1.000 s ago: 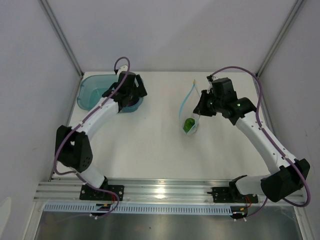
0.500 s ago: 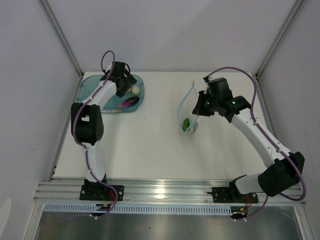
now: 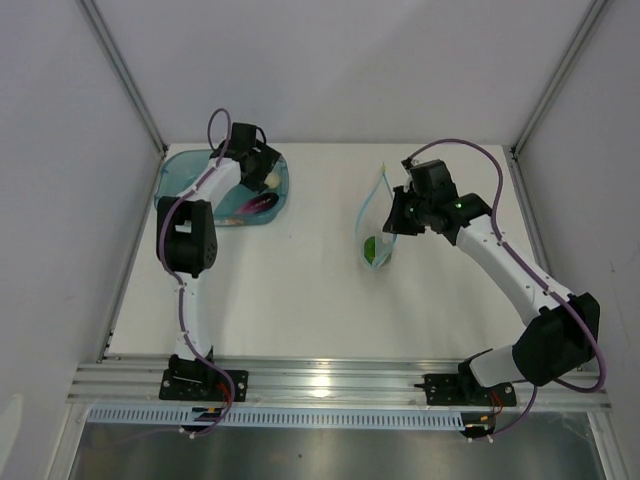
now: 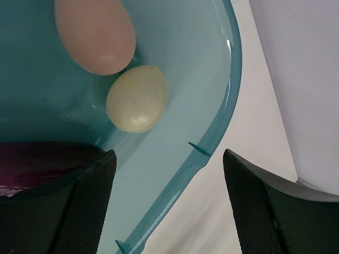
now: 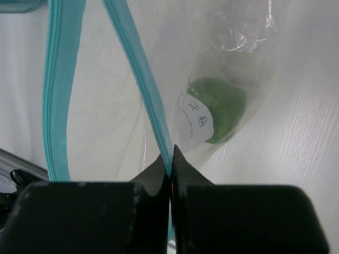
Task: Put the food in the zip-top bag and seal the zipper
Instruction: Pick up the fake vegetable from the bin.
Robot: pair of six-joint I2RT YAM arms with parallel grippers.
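The clear zip-top bag [image 3: 374,222] hangs open at mid-table with the green pepper [image 3: 371,248] inside it; the pepper also shows in the right wrist view [image 5: 220,114]. My right gripper [image 5: 170,153] is shut on the bag's light-blue zipper strip [image 5: 140,74] and holds the mouth up. My left gripper [image 4: 167,201] is open over the right rim of the teal tub [image 4: 212,132]. A cream egg [image 4: 136,99] and a pinkish egg [image 4: 95,33] lie in the tub just ahead of it. The purple eggplant [image 3: 254,205] lies in the tub, partly behind my left finger.
The teal tub [image 3: 180,180] sits at the table's far left corner. White walls and metal frame posts stand close behind and beside the table. An aluminium rail runs along the near edge.
My left gripper has turned and come lower over the tub. My right gripper has edged down with the bag strip.
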